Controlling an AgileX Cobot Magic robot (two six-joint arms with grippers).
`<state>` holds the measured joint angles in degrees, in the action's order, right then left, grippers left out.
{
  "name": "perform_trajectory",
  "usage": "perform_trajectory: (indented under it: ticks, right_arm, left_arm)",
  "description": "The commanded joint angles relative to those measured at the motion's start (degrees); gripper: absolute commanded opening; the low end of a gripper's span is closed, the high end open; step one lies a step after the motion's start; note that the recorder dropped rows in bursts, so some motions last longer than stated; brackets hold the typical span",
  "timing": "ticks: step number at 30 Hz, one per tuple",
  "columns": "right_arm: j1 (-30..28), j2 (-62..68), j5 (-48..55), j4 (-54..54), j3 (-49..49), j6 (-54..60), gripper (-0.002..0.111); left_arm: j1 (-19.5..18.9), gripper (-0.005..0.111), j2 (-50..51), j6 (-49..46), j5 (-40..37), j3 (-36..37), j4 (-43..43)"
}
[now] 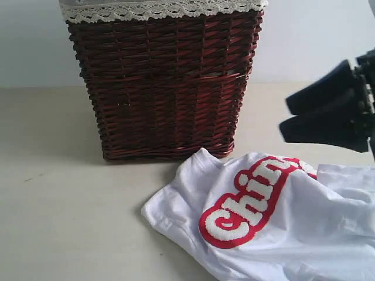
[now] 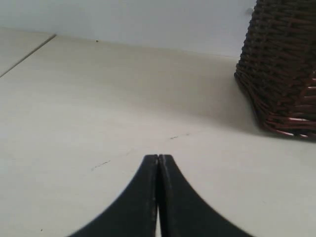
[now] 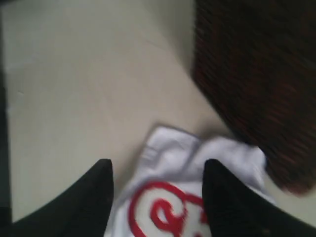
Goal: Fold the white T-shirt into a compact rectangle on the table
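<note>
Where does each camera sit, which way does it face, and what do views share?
Exterior: off-arm, low, facing wicker basket, wall, white T-shirt on table; right gripper shows at right.
Left wrist: low, looking along table past shut left gripper toward basket.
Right wrist: looks down through open right gripper onto T-shirt.
Shared: basket and table in all three.

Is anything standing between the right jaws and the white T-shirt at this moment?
Nothing visible does. The right gripper, jaws open, hangs over the white T-shirt with only air between them. The wicker basket stands behind the shirt on the table in the exterior view, off that path.
</note>
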<state>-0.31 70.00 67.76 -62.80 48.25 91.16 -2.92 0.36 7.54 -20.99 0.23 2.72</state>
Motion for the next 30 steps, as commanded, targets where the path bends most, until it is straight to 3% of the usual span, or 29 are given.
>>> perform_trajectory:
  ticks: [1,5,11,20,27,28,30]
  right_arm:
    - [10.19,0.4,-0.3,3.82,0.04,2.26,0.054]
    - [19.3,4.39,-10.72,15.07,0.04,-1.39,0.054]
    - [26.37,13.82,-18.75,16.47,0.04,-6.84,0.054]
    - [33.2,26.06,-30.23,22.28,0.04,-13.02,0.054]
    - [34.34,31.81,-33.45,27.41,0.04,-16.81,0.053]
    - [34.34,32.14,-33.45,27.41,0.04,-16.92,0.051]
    - [34.34,32.51,-33.22,27.65,0.04,-16.92,0.033]
  left_arm:
    - [0.15,0.0,-0.36,0.11,0.75,-0.23,0.01]
    - [0.15,0.0,-0.36,0.11,0.75,-0.23,0.01]
    - [0.15,0.0,-0.36,0.11,0.75,-0.23,0.01]
    - [0.15,0.0,-0.36,0.11,0.75,-0.23,0.01]
    - [0.15,0.0,-0.36,0.11,0.75,-0.23,0.01]
    - [0.15,0.0,-0.36,0.11,0.75,-0.23,0.01]
    - [0.15,0.0,-0.36,0.11,0.75,-0.23,0.01]
